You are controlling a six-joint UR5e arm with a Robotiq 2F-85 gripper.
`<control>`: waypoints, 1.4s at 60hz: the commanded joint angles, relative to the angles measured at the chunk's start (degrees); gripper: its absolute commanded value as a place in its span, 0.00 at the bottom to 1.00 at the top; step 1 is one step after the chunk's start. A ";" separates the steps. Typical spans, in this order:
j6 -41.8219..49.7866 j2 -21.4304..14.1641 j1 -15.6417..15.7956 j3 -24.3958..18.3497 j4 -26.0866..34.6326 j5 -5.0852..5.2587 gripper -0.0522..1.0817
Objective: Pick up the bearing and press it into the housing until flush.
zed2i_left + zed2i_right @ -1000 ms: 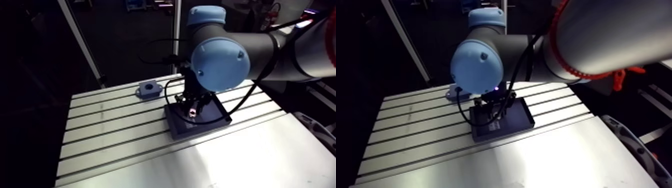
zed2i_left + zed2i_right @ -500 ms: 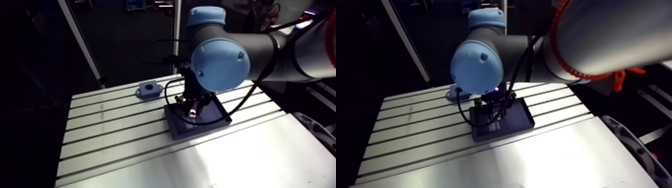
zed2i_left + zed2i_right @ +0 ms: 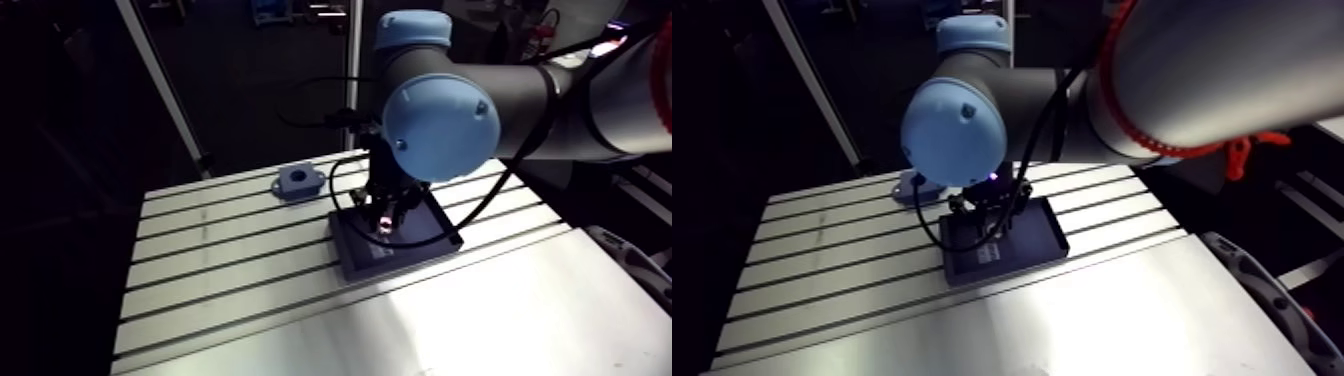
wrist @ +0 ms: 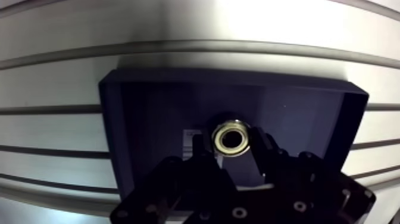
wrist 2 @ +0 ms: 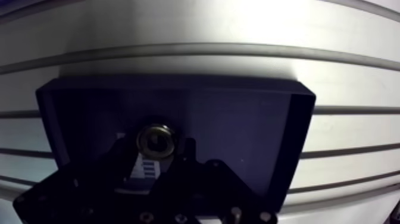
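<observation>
The claw (image 4: 232,144) gripped the bearing (image 4: 231,137) between its two fingers over the dark tray (image 4: 149,107) on the counter (image 4: 59,77). The housing (image 3: 297,180) sat well apart.

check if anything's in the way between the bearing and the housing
Nothing visible does. The bearing sits in the dark tray under the gripper; between it and the housing there is only the tray's low wall and bare slotted table.
</observation>
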 commanded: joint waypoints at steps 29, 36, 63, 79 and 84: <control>1.10 -8.12 2.33 -4.75 10.79 0.71 0.60; 3.00 -8.43 3.56 -7.99 14.00 0.55 0.60; 6.35 -2.13 10.40 -19.02 17.50 0.62 0.62; 6.48 2.34 13.25 -23.70 17.40 0.47 0.62; 6.48 3.28 13.86 -25.03 17.40 0.46 0.63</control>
